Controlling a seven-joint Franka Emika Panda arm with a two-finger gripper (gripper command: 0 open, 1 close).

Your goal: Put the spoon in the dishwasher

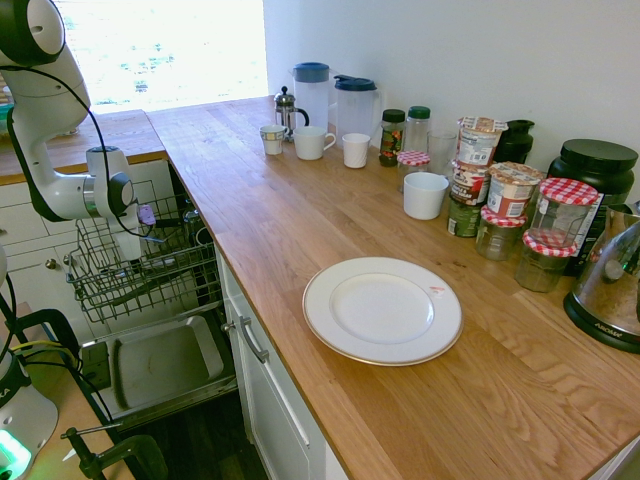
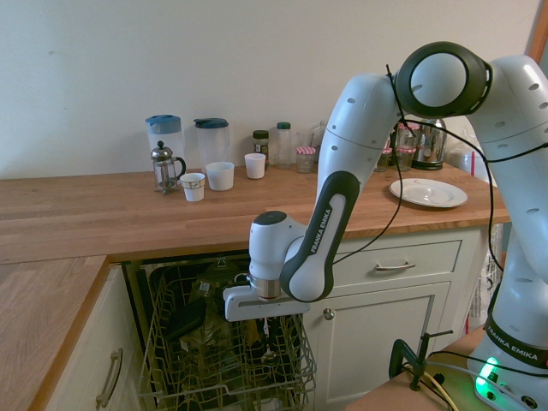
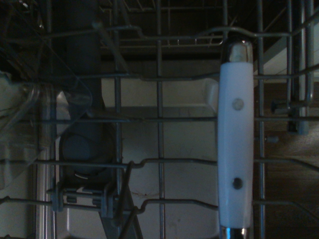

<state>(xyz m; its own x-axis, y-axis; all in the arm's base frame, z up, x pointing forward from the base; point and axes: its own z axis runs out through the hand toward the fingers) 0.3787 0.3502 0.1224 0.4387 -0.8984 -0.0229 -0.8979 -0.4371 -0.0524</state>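
Your gripper (image 2: 267, 330) is down inside the dishwasher (image 2: 224, 360) rack, clamped on a white-handled utensil (image 3: 235, 149), presumably the spoon. You're at the drop-off, so next just open up and let go.

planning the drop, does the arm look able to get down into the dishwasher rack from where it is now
Probably yes: the gripper points straight down just above the dishwasher rack, which is pulled out from under the counter with nothing over it. Items already stand in the rack.
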